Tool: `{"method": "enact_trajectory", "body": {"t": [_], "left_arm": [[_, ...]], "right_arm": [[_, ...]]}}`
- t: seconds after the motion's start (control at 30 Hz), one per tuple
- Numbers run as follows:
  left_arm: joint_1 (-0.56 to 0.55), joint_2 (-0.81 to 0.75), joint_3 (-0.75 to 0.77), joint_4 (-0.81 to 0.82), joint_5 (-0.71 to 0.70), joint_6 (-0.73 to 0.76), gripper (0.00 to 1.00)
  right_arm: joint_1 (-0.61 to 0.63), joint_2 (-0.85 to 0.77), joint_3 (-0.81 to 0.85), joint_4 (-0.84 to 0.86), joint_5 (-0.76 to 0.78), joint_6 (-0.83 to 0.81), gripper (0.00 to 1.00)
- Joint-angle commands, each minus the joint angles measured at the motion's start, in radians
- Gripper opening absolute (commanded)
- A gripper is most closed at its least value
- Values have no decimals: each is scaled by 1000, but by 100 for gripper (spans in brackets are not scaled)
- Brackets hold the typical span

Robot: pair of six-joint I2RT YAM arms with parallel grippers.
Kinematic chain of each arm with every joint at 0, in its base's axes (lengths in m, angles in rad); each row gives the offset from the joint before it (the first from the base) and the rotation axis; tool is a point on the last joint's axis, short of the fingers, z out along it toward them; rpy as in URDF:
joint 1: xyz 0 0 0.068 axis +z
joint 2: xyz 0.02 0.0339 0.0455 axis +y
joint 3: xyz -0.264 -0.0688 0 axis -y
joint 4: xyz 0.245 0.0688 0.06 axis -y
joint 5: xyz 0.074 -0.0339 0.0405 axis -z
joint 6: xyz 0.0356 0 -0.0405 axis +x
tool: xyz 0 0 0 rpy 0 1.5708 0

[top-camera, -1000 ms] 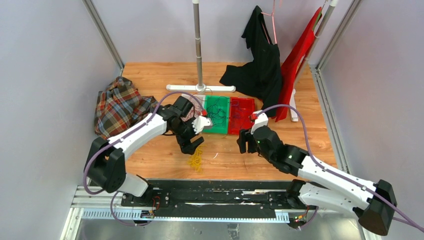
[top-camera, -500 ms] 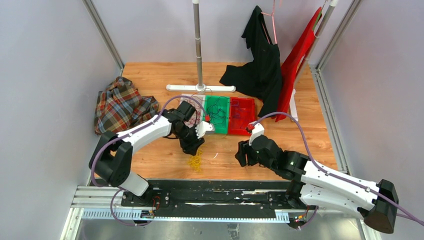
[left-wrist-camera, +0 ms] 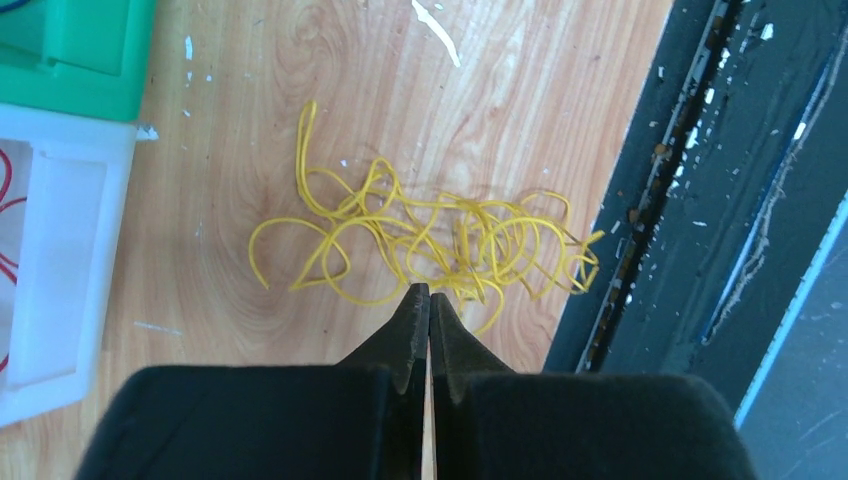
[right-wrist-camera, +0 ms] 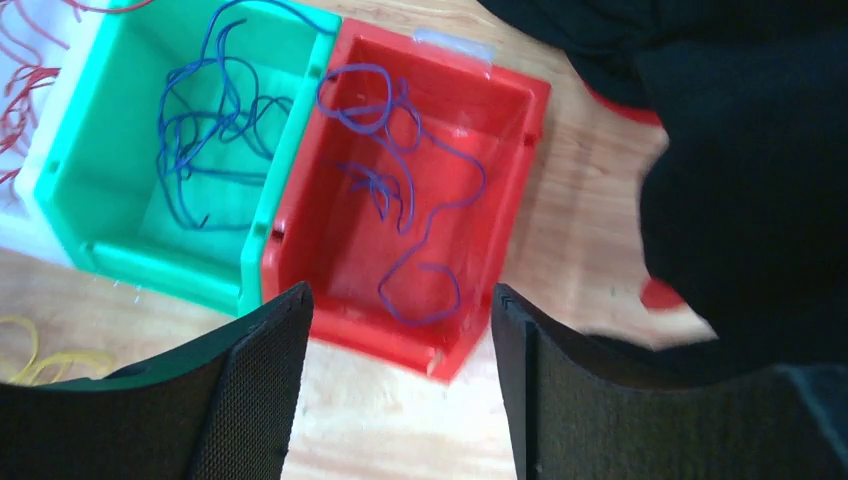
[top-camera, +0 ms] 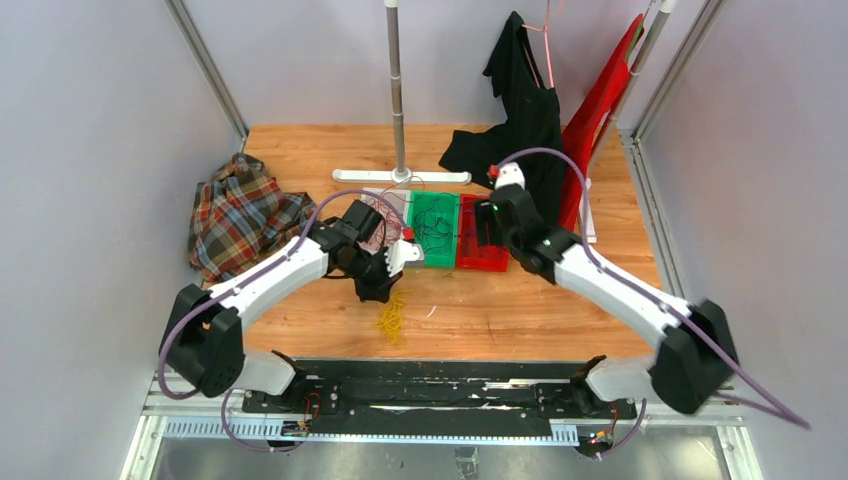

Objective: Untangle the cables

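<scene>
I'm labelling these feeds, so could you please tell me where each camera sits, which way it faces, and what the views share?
Top external: fixed high behind the bases, looking down at the table; left arm and right arm show.
Left wrist: on the left arm, facing down at yellow cables; shut left claw shows.
Right wrist: on the right arm, facing down into red bin and green bin; open right claw shows.
Shared: top view also shows those cables and bins.
</scene>
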Motion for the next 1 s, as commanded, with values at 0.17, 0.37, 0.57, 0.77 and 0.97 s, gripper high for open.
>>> {"method": "enact_trajectory", "body": {"t": [0.17,0.37,0.57,0.77,0.97], "left_arm": [[34,-143,57,-116,-14,15,16],[40,-177,87,-151,-36,21,45],[46,-182,110,-160,-49,16,48],[51,-182,142,-181,-67,26,47],[63,-180,187,-199,-68,23,47]], "right_arm": [[-96,386,187,74,-49,-155,63],[-100,520,231,108,-82,-157,60],[-101,580,253,142,-62,-197,28],[-102,429,199,175,-48,-221,1],[-101,199,162,171,-84,-216,1]]}}
